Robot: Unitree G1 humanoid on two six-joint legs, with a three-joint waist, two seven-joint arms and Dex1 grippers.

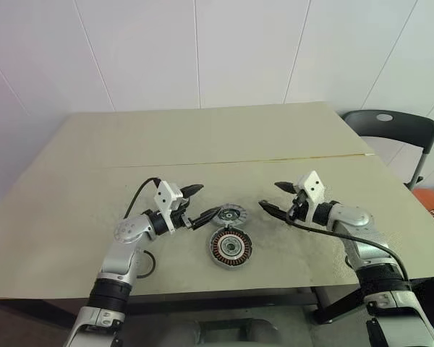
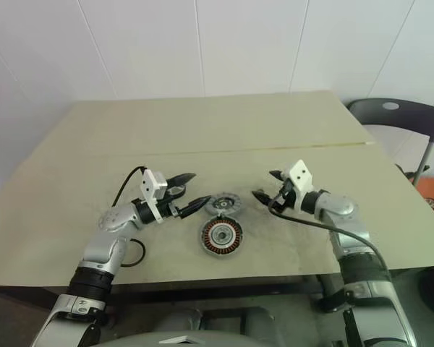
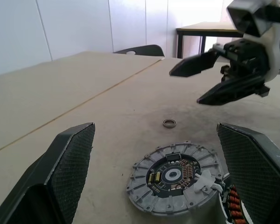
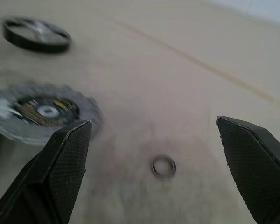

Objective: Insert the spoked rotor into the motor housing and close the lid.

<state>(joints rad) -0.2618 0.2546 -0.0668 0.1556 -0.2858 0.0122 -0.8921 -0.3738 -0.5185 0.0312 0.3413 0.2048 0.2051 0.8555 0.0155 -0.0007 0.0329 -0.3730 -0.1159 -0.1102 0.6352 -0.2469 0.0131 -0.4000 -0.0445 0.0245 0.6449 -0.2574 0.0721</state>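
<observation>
Both grippers wide open, holding nothing: left gripper (image 1: 200, 202), right gripper (image 1: 275, 196). Motor housing (image 1: 230, 248) on bench (image 1: 224, 137), lid (image 1: 231, 215) touching it behind, between grippers.

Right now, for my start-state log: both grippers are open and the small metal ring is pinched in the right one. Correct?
Not quite. The small metal ring lies loose on the table, ahead of the right gripper, as the right wrist view shows. Both the left gripper and the right one are indeed open.
</observation>
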